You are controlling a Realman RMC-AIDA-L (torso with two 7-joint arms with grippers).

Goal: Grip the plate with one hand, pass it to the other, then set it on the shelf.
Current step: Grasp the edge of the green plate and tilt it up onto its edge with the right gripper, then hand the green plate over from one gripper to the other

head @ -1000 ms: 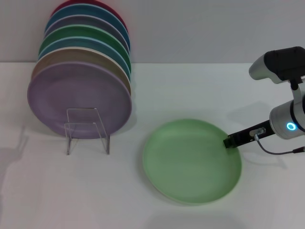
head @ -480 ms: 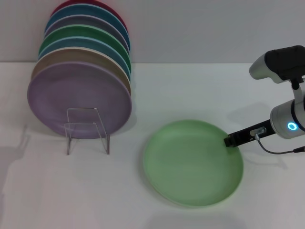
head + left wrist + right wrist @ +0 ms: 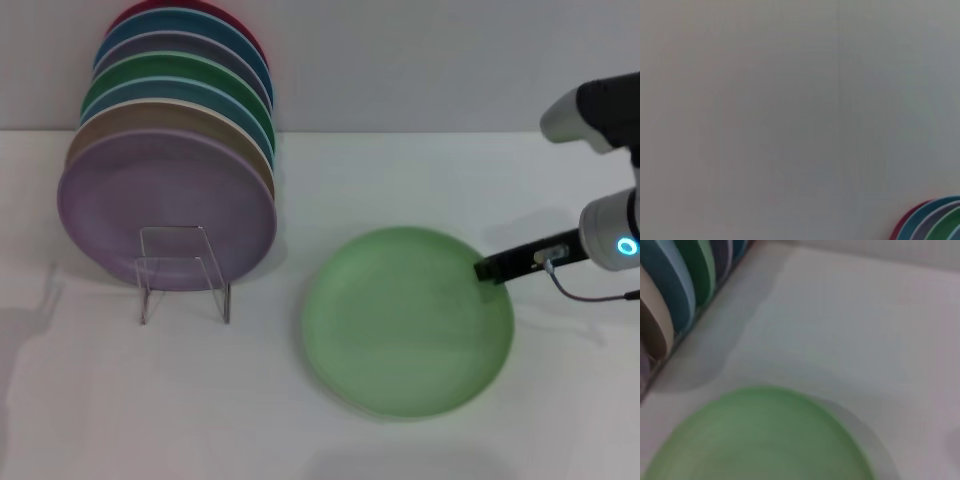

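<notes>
The pale mint-green plate (image 3: 405,320) is right of centre in the head view, tilted with its right edge raised off the white table. My right gripper (image 3: 490,268) is shut on the plate's right rim, its arm reaching in from the right. The plate also shows in the right wrist view (image 3: 760,440). The metal wire shelf (image 3: 185,270) stands at the left and holds a row of upright plates. My left gripper is out of view.
Several coloured plates lean on the shelf, with a lilac-purple plate (image 3: 165,205) in front and a darker green plate (image 3: 180,75) behind. Their edges show in the right wrist view (image 3: 670,295) and in the left wrist view (image 3: 932,222). The white table (image 3: 400,180) lies open around the mint plate.
My right gripper has risen and moved slightly right and back, lifting the plate's right edge. The plate has tipped up and shifted with it.
</notes>
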